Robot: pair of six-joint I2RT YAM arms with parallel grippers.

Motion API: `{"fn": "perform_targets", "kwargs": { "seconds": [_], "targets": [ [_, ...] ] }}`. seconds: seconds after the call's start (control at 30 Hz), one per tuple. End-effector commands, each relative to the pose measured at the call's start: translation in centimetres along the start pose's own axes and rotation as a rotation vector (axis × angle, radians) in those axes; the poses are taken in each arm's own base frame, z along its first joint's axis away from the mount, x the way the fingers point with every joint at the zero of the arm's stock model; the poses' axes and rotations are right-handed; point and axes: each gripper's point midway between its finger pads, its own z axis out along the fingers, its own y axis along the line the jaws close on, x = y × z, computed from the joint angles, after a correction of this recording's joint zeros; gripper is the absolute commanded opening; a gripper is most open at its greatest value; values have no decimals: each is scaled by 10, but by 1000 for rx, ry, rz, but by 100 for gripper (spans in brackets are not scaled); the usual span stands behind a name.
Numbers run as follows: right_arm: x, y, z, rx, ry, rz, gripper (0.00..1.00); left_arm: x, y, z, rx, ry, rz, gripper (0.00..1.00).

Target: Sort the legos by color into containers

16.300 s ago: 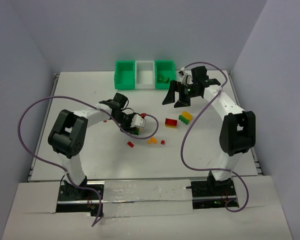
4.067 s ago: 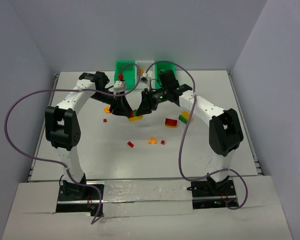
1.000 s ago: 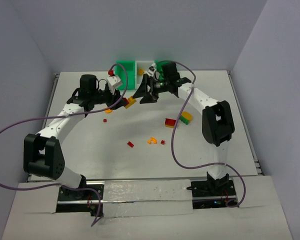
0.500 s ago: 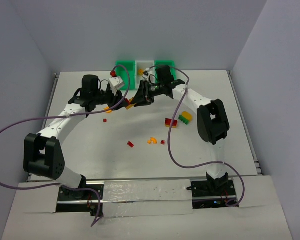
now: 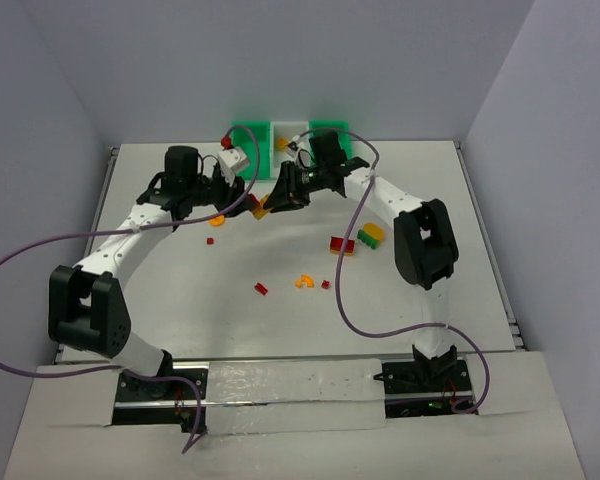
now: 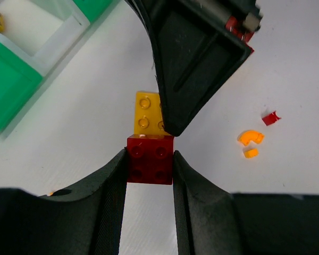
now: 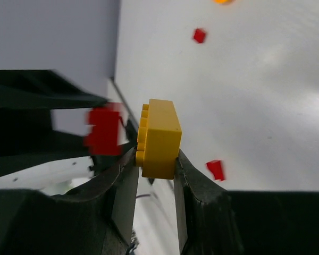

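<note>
My left gripper [image 6: 150, 159] is shut on a dark red lego [image 6: 150, 158]. A yellow lego [image 6: 148, 113] touches the red one's far side. My right gripper [image 7: 154, 159] is shut on that yellow lego [image 7: 159, 138], its studs facing left. In the top view both grippers meet over the table in front of the containers, the left [image 5: 246, 200] and the right [image 5: 272, 203] close together. The containers are a green bin [image 5: 248, 135], a white bin [image 5: 290, 130] and a green bin [image 5: 332, 130]. One yellow lego [image 5: 281, 144] lies in the white bin.
On the table lie a red brick [image 5: 340, 245], a green and yellow pair [image 5: 370, 236], orange curved pieces [image 5: 304, 282], small red bits [image 5: 262, 289] [image 5: 326, 285] [image 5: 210, 241] and an orange piece [image 5: 217, 219]. Purple cables loop over both arms.
My right gripper has moved left to the left gripper and shut on the yellow lego. The left gripper has kept its hold on the red lego.
</note>
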Motion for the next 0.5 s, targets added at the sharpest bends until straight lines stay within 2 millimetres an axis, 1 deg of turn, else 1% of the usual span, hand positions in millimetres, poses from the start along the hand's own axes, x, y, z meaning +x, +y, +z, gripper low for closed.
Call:
{"fn": "perform_targets", "kwargs": {
  "seconds": [0.0, 0.03, 0.1, 0.17, 0.23, 0.27, 0.3, 0.33, 0.37, 0.43, 0.47],
  "targets": [
    [-9, -46, -6, 222, -67, -10, 0, -80, 36, -19, -132, -166, 23, 0],
    [-10, -54, -10, 250, -77, 5, 0, -86, 46, -17, -160, -186, 23, 0],
    [-10, -62, -15, 275, -85, 19, 0, -99, 60, -17, -205, -214, 21, 0],
    [-13, -68, -24, 286, -103, 26, 0, -110, 82, -8, -259, -254, 26, 0],
    [-19, -64, -32, 290, -124, 1, 0, -116, 106, 2, -324, -286, 15, 0],
    [-23, -61, -38, 302, -143, -28, 0, -115, 121, 15, -347, -293, 4, 0],
    [-28, -61, -43, 323, -161, -58, 0, -100, 137, 31, -371, -268, -22, 0],
    [-30, -57, -47, 321, -172, -82, 0, -99, 148, 39, -386, -271, -28, 0],
    [-35, -53, -55, 343, -199, -123, 0, -98, 162, 51, -408, -279, -38, 0],
    [-40, -45, -64, 357, -224, -177, 0, -97, 181, 67, -431, -294, -55, 0],
    [-44, -40, -72, 373, -248, -219, 0, -108, 189, 70, -444, -324, -46, 0]
  ]
}}
